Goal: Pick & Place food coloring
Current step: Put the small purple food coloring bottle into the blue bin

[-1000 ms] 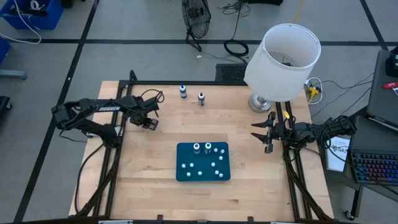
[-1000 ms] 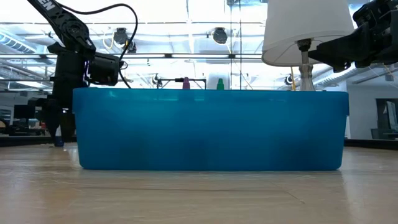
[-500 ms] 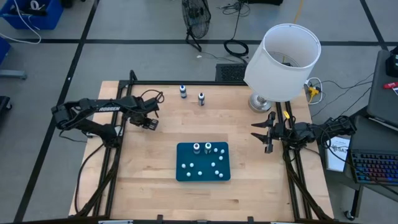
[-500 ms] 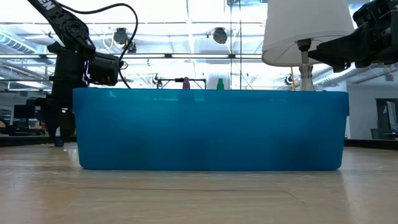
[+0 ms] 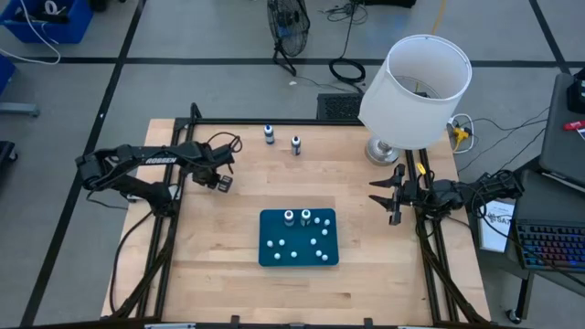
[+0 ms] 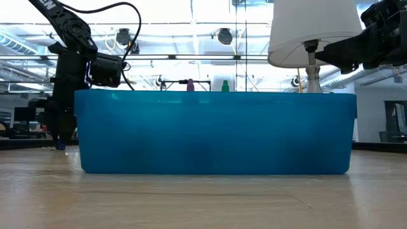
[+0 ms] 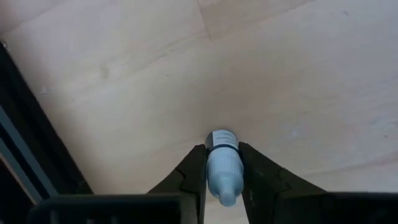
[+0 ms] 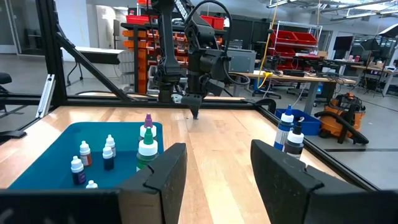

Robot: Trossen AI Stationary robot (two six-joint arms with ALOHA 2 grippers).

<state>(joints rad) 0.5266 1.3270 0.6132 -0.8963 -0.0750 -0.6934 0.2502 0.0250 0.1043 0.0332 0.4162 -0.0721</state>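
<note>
My left gripper [image 7: 222, 171] is pinched on one small whitish food coloring bottle [image 7: 222, 165], over the table's [image 5: 228, 238] left side near the frame. My right gripper [image 8: 214, 168] waits at the right edge with its fingers spread, holding nothing. Two bottles [image 5: 281, 137] stand at the far edge of the table. The blue tray [image 5: 271, 238] holds two taller bottles [image 5: 297, 217] plus about nine small white-capped ones; that count isn't certain. One lamp [image 5: 416, 91] at far right.

- You're in a workshop-style robotics lab: red parts-bin racks [image 8: 292, 46], cluttered workbenches [image 8: 311, 78].
- Concrete floor [image 5: 219, 82], trailing cables [image 5: 347, 68], floor fan [image 5: 287, 23].
</note>
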